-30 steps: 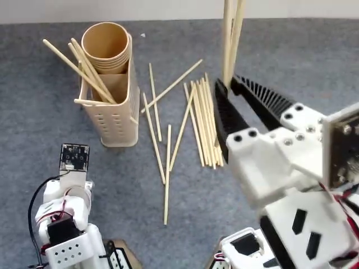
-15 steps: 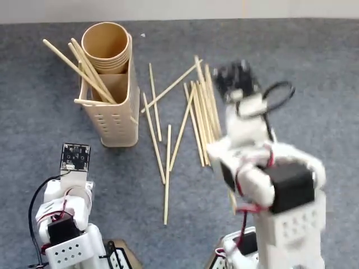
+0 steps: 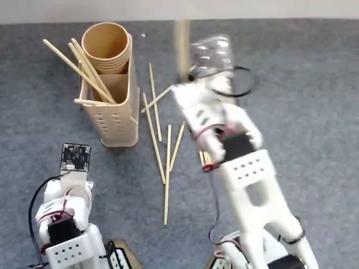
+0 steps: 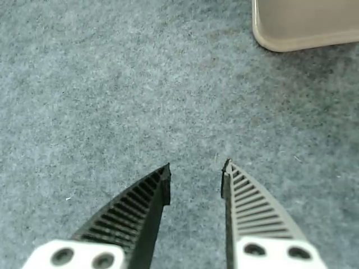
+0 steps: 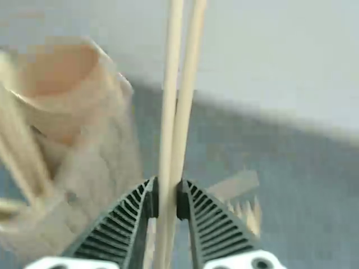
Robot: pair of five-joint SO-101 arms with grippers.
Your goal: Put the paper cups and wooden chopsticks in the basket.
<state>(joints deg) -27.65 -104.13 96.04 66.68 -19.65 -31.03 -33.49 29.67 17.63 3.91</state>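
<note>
right gripper (image 5: 166,197) pinching two chopsticks (image 5: 178,84), tops cut off, basket (image 5: 84,140) at left blurred, left gripper (image 4: 196,174) fingers spread above carpet (image 4: 112,84)

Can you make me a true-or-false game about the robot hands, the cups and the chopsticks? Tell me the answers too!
1. The right hand is pinching two chopsticks that point straight up. True.
2. The left hand is holding a cup. False: it is open and empty, above the grey carpet.
3. The cups sit stacked inside the basket. True.
4. Every chopstick is already in the basket. False: some lean in it, but loose chopsticks lie on the carpet beside it.
</note>
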